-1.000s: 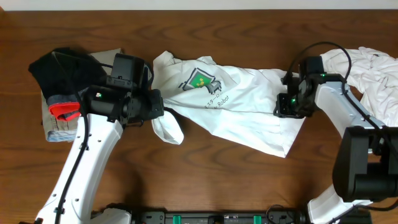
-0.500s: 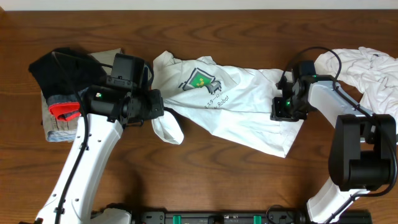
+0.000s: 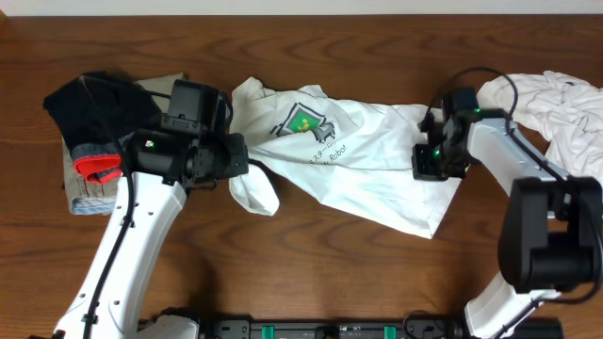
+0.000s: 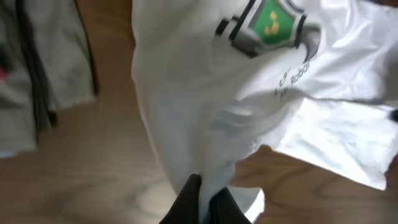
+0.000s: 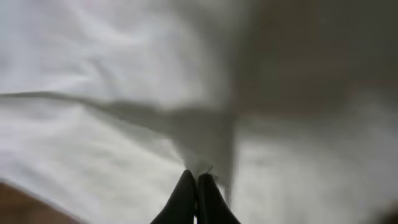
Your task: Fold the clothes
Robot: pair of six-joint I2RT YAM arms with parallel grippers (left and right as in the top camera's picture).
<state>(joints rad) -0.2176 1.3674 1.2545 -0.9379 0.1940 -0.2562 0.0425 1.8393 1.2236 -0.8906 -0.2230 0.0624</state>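
A white T-shirt [image 3: 349, 165] with a green-and-black chest print [image 3: 306, 120] lies crumpled across the middle of the table. My left gripper [image 3: 247, 168] is shut on its left sleeve; the left wrist view shows the cloth pinched between the fingers [image 4: 204, 193], with the print [image 4: 273, 15] above. My right gripper [image 3: 420, 162] is shut on a fold at the shirt's right side; the right wrist view shows the fingertips [image 5: 197, 180] pressed together on white cloth [image 5: 112, 112].
A pile of black, grey-with-red-trim and khaki pieces [image 3: 94, 141] sits at the left edge. Another white garment [image 3: 561, 108] is heaped at the far right. Bare wood runs along the front of the table [image 3: 330, 273].
My right gripper has closed on the shirt's right side. My left gripper has not moved.
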